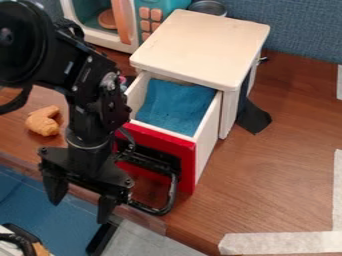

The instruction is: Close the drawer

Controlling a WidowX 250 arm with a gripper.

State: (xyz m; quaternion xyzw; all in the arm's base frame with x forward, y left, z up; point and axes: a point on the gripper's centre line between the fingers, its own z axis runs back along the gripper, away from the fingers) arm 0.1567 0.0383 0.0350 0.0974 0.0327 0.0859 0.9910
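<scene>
Red-fronted drawer (188, 167) standing open from its small white cabinet (200, 45), blue lining (175, 105) inside, cabinet placed near the back edge of the wooden worktop (280, 175), black tool (80, 200) released with fingers apart, hanging by the front edge, near the drawer's handle (172, 195).

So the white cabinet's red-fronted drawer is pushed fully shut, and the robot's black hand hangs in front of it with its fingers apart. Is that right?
Not quite: the red-fronted drawer is open, not shut. The camera view shows it pulled out of the white cabinet. The black hand does hang in front of it, fingers apart.
</scene>
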